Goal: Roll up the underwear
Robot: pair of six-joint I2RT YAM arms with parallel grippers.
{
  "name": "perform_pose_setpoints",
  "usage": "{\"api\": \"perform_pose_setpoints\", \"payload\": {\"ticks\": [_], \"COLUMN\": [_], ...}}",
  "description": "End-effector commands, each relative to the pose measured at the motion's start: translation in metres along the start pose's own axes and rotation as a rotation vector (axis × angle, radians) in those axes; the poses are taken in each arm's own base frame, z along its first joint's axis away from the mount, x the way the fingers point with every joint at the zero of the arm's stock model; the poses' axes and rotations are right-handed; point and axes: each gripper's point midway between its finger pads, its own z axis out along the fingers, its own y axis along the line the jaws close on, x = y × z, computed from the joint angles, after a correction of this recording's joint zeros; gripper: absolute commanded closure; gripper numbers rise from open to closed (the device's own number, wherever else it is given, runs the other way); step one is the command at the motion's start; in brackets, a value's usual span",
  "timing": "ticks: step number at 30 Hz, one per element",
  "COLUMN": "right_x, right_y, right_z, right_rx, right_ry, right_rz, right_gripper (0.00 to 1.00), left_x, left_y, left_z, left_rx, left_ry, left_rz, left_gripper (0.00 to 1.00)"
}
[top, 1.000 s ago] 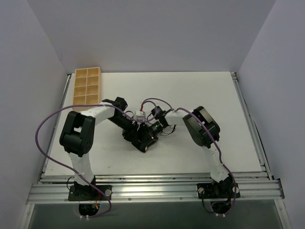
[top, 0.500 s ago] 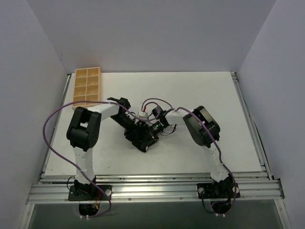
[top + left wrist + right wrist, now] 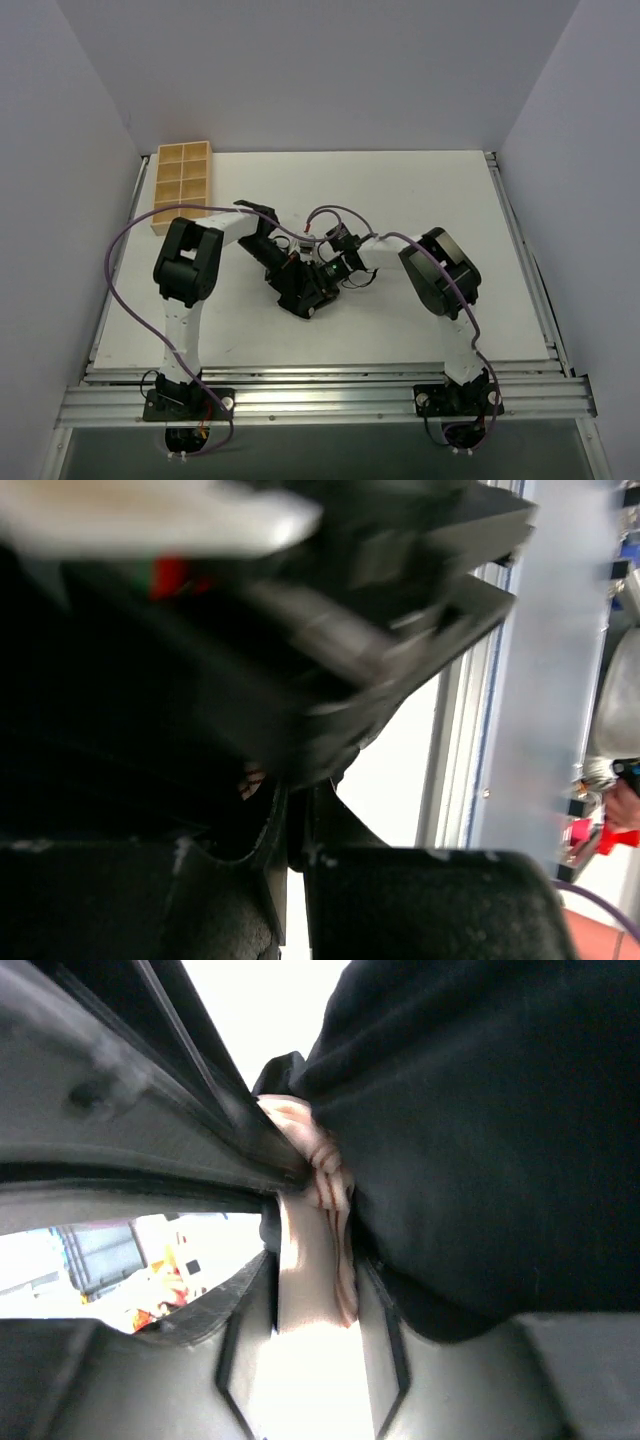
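- Top external: both arms meet mid-table (image 3: 430,200); wooden tray (image 3: 182,185) sits far-left corner, well apart.
- Underwear (image 3: 480,1140) is bundled under/between the two tools; black cloth fills the right side of the right wrist view.
- Right gripper (image 3: 315,1295): opening around the beige waistband (image 3: 318,1185), band runs down betw. its fingers (image 3: 150,1380).
- Left gripper (image 3: 295,825): jaws nearly together, only a thin slit. View is dark and blurry, can't tell if cloth is nipped.

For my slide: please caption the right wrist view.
Close-up of black underwear, its tan waistband bunched in folds.
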Motion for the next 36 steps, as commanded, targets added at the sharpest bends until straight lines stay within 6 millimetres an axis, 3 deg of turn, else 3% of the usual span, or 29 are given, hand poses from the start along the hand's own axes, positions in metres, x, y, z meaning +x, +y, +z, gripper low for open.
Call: {"api": "perform_pose_setpoints", "payload": {"ticks": [1, 11, 17, 24, 31, 36], "right_x": [-0.005, -0.007, 0.008, -0.007, -0.018, -0.022], "right_y": [-0.035, -0.015, -0.013, 0.002, -0.012, 0.018], "right_z": [-0.007, -0.035, -0.045, -0.056, -0.062, -0.054], "right_rx": [0.217, 0.286, 0.323, 0.295, 0.433, 0.224], "right_ry": [-0.124, -0.279, -0.316, -0.451, -0.504, -0.559], "right_rz": [0.047, 0.095, 0.113, 0.092, 0.026, 0.065], "right_gripper": [0.66, 0.58, 0.54, 0.53, 0.52, 0.54], "left_x": [0.015, 0.018, 0.016, 0.008, 0.002, 0.000], "left_y": [0.018, 0.018, 0.019, 0.017, 0.012, 0.008], "left_z": [0.005, 0.007, 0.008, 0.009, 0.010, 0.009], "left_rx": [-0.039, -0.028, -0.038, -0.037, -0.019, -0.026], "left_ry": [0.071, 0.075, 0.072, 0.053, 0.031, 0.018], "left_rz": [-0.039, -0.104, -0.126, -0.117, -0.112, -0.101], "left_gripper": [0.98, 0.98, 0.98, 0.98, 0.98, 0.98]}}
